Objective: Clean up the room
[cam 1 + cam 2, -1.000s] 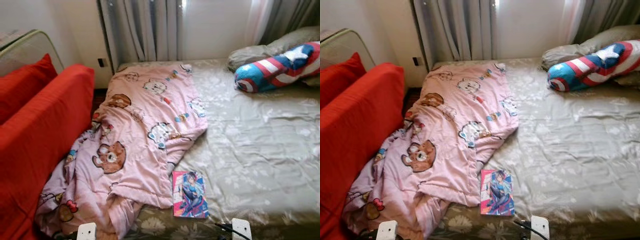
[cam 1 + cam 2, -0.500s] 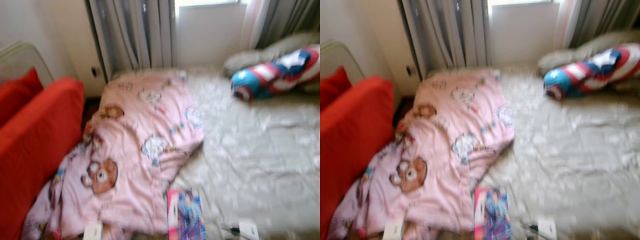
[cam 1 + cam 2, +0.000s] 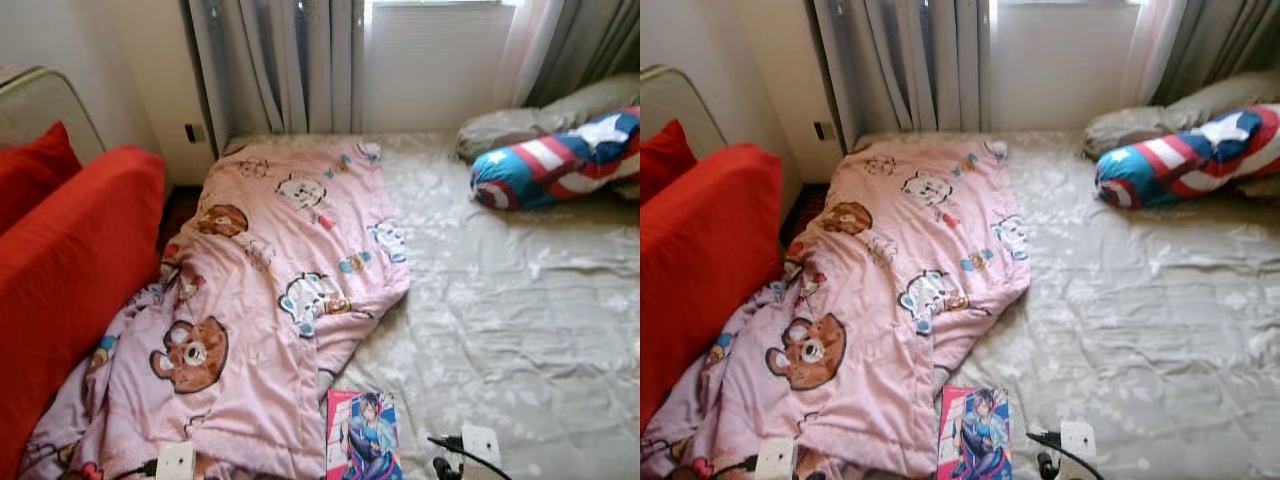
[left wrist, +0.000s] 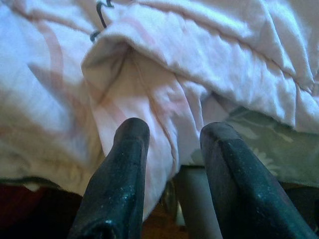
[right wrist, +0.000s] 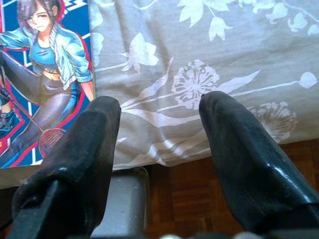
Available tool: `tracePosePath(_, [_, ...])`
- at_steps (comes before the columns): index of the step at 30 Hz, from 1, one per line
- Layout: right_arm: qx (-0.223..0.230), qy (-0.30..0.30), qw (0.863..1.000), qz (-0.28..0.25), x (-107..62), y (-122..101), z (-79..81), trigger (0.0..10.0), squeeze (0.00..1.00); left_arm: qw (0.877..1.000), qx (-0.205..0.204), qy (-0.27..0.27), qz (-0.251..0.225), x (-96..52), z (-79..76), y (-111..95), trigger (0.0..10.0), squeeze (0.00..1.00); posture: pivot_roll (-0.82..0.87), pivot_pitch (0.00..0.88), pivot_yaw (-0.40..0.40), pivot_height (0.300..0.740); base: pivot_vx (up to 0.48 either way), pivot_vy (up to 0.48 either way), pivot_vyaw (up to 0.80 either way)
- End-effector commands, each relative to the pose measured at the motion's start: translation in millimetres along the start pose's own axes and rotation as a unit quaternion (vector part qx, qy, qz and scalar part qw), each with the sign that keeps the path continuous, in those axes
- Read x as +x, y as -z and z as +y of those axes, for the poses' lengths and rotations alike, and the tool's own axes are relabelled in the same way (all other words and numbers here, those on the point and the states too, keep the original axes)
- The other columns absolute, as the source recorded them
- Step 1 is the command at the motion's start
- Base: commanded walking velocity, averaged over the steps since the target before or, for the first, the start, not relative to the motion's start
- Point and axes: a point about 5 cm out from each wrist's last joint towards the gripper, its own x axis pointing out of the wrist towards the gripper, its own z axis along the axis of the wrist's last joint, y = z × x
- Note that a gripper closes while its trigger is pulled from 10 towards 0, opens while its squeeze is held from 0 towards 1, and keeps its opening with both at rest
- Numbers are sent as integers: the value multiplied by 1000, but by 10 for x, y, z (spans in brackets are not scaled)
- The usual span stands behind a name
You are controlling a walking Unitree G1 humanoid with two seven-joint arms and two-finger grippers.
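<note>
Blanket [image 3: 260, 300] rumpled on bed [image 3: 520, 300], book [image 3: 362, 435] beside; left gripper [image 4: 172, 134], right gripper [image 5: 159, 107] spread, empty

My head cameras look forward and down from the foot of the bed [image 3: 520, 300], taking in the pink blanket [image 3: 270, 290], the book [image 3: 362, 435] and the curtains [image 3: 280, 60] at the far wall; both eyes share nearly all of it, slightly offset. My left wrist camera sits close over the blanket's hanging edge, looking along my left gripper [image 4: 174, 137]. My right wrist camera looks closely along my right gripper [image 5: 159, 107] at the book's corner and the bed's edge.
</note>
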Motion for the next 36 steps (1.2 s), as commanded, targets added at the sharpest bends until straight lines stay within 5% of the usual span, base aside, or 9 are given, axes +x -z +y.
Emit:
tracePosePath(1, [1,-6,1000,0,1,4,37,10000,0,1000,-4,-8,4,-17,48,33,10000,0,-8,1,-3,740,0,0,0])
tracePosePath(23, [2,-21,999,-38,30,-172,109,10000,0,1000,-4,4,-17,-19,44,-8,10000,0,-10,26,2,740,0,0,0])
tracePosePath(36, [0,-21,1000,-9,3,1,149,10000,0,1000,-4,0,7,-20,50,39,10000,0,-9,27,1,740,0,0,0])
